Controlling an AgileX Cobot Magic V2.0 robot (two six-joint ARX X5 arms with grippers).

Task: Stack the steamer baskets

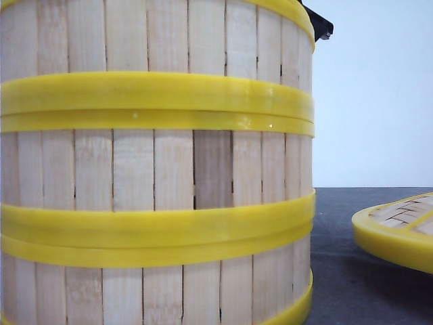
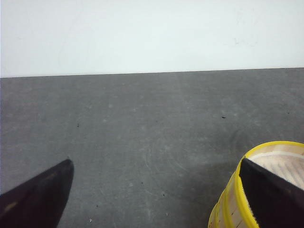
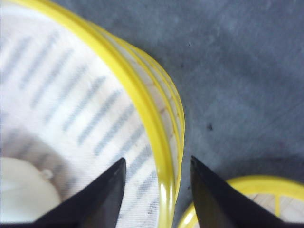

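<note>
Three steamer baskets stand stacked close to the front camera: top (image 1: 155, 34), middle (image 1: 155, 169) and bottom (image 1: 155, 291). My right gripper (image 3: 158, 159) is open and straddles the top basket's yellow rim (image 3: 164, 142), one finger over the slatted inside (image 3: 71, 95), the other outside, with a gap on each side. A white round item (image 3: 21, 190) lies inside. My left gripper (image 2: 156, 160) is open wide. One of its fingers (image 2: 270, 199) sits over the stack's top opening (image 2: 285, 164); the other (image 2: 38, 199) hangs over bare table.
A flat yellow-rimmed woven lid (image 1: 399, 230) lies on the dark grey table (image 1: 352, 284) right of the stack, also in the right wrist view as a lid (image 3: 247, 199) beside the outer finger. A white wall stands behind. Something black (image 1: 318, 26) shows behind the stack's top.
</note>
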